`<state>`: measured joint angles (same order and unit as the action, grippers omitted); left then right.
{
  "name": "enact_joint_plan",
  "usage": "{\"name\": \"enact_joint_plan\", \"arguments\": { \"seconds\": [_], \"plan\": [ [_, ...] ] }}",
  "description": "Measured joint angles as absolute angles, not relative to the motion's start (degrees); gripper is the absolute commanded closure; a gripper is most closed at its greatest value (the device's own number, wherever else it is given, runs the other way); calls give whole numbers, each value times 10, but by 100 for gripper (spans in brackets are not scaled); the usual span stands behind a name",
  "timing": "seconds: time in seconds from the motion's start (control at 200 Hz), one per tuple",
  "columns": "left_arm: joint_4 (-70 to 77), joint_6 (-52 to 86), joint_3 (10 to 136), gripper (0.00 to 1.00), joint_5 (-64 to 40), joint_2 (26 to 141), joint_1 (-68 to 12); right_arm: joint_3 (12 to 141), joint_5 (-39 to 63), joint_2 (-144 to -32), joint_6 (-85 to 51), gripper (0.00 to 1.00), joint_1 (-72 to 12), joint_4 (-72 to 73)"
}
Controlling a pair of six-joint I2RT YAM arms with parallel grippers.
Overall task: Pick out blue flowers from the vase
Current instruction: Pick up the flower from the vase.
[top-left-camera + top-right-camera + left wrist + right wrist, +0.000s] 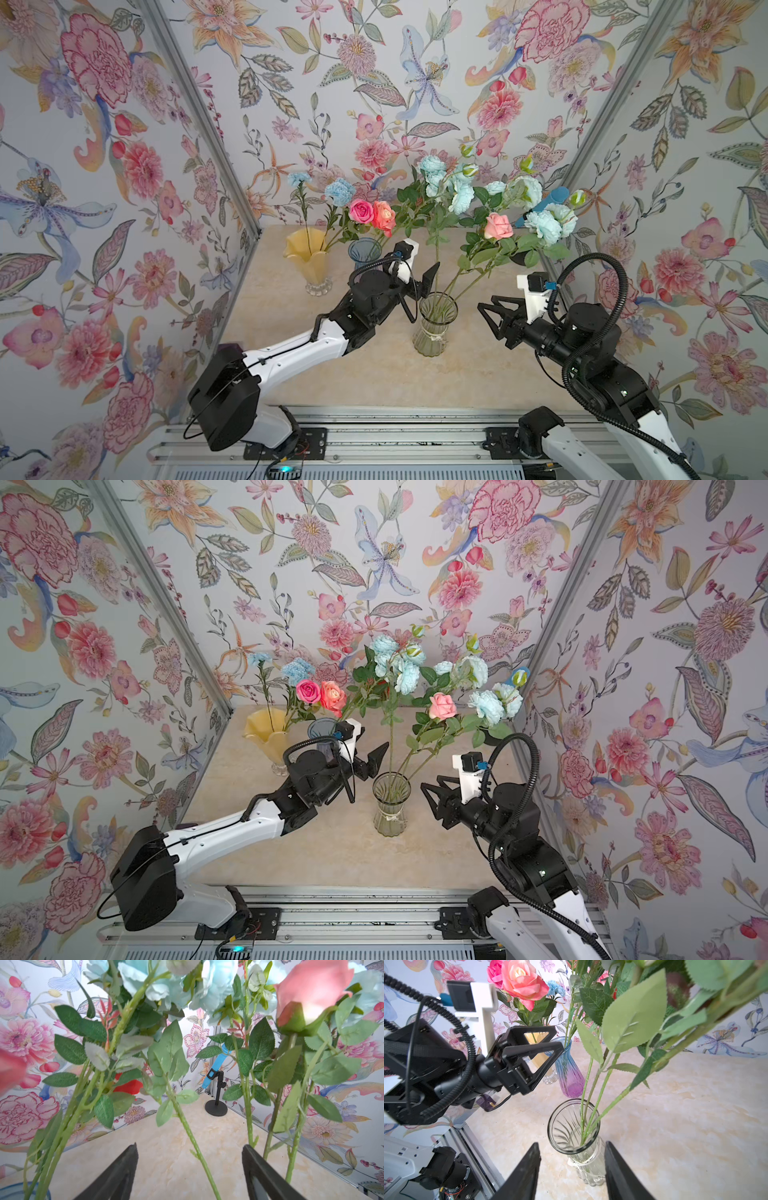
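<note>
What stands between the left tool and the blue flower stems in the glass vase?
Nothing visible. The left tool is open, and one green stem shows between its jaws above the glass vase; leaves hide which bloom it carries. The pink rose stem stands close beside.

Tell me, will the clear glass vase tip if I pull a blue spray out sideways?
Likely: the clear glass vase is slim, and its stems lean far out with blooms high above the rim. The aqua spray probably bends, one thin stem carrying several blooms. Smooth glass may also slide on the tabletop.
</note>
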<state>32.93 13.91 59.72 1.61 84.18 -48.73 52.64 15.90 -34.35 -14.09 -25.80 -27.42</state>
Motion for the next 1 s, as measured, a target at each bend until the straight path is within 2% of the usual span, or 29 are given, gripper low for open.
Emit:
{"name": "enact_joint_plan", "arguments": {
  "seconds": [0.255, 0.51, 0.796, 1.001],
  "plan": [
    [259, 150, 738, 25, -25, 943, -460, 527, 196, -332, -139, 53, -264, -279],
    [168, 161, 794, 31, -22, 995, -446, 544, 223, -324, -137, 58, -278, -283],
    [119, 164, 830, 53, -16, 1004, -437, 544, 220, -333, -130, 59, -294, -285],
    [100, 163, 870, 68, -52, 1022, -434, 543, 206, -340, -126, 61, -296, -282]
  ]
}}
